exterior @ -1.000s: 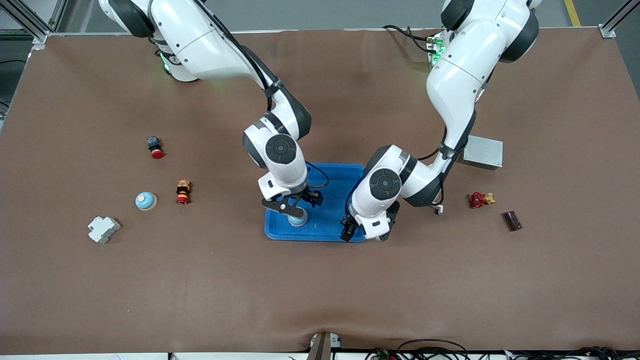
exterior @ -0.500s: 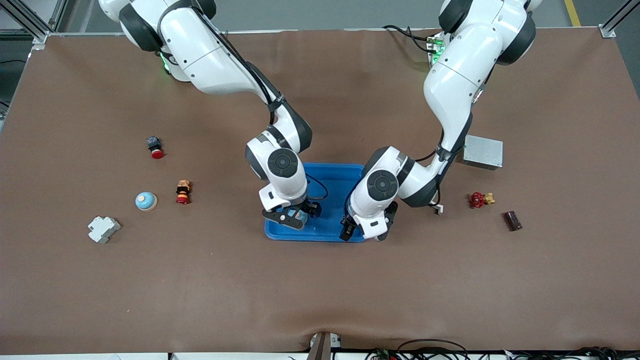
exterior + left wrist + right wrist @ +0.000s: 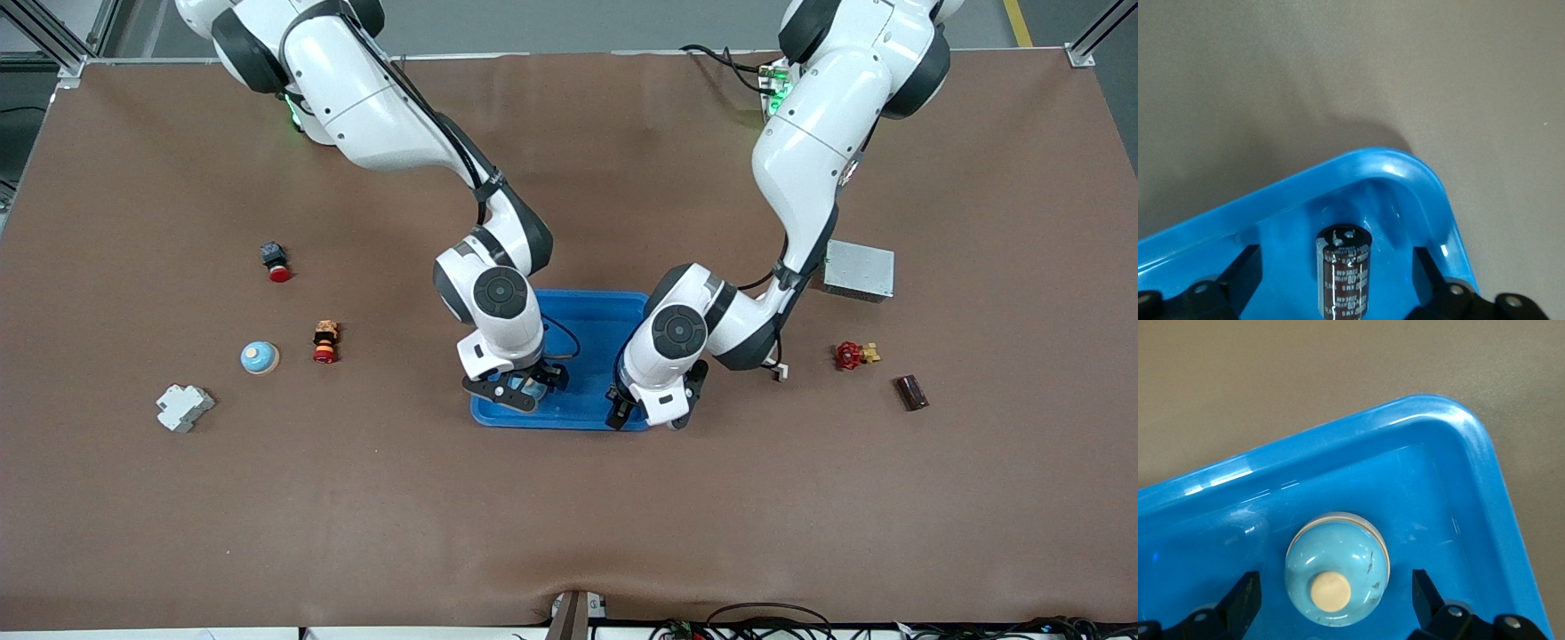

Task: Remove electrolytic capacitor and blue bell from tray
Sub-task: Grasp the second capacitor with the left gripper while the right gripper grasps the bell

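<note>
Two bells [image 3: 260,357] [image 3: 1337,569] | two capacitors [image 3: 1343,270] | one tray [image 3: 591,313]

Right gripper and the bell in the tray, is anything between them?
Nothing: in the right wrist view the bell sits on the blue tray between the right gripper's open jaws, with bare tray floor on either side.

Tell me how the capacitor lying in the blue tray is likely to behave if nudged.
The capacitor lies on its side, so a nudge would probably roll it. Being a cylinder, it would likely roll across the blue tray until the rim stops it. Its glossy sleeve may slip between the open left gripper fingers.
</note>
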`<state>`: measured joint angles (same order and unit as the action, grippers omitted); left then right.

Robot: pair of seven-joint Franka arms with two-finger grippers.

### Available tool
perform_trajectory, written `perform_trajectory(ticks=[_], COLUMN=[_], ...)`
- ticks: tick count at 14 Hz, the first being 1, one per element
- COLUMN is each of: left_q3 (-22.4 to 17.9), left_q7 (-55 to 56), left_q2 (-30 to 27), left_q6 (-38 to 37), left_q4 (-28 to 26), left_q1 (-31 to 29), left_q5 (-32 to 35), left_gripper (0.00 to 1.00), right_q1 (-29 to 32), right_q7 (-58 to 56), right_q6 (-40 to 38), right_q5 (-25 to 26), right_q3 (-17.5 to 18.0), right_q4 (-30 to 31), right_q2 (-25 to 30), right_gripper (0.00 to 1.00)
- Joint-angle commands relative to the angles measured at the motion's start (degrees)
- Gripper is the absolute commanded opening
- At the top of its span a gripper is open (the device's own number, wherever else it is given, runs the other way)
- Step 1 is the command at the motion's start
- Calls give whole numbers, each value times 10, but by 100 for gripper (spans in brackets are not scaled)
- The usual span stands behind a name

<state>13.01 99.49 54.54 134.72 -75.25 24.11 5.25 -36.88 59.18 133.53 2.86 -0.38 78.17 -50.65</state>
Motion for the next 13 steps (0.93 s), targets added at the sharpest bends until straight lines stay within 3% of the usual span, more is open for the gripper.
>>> perform_trajectory(ticks=[1,3,4,5,7,13], left_q3=[-8,-8,-8,-8,-8,-8], left_q7=[10,10,11,11,11,12], left_q2=[5,3,2,0,-1,-3], left_q6=[8,8,8,8,8,8], left_q4=[8,9,9,9,10,10], left_q1=[8,8,8,8,9,16], left_q5=[13,13,13,13,12,13], left_gripper=[86,88,90,95,95,100], right_q1=[3,3,3,3,5,8], right_q7=[11,10,9,8,8,7], right_q6=[-10,-10,-11,-12,-12,-73], right_q5=[15,14,14,14,13,11], right_q3=[4,4,4,5,5,6], right_q4=[-25,-25,-25,-25,-26,-56], right_q2=[-15,-15,-15,-15,-15,-14], right_gripper=[100,100,80,45,0,0])
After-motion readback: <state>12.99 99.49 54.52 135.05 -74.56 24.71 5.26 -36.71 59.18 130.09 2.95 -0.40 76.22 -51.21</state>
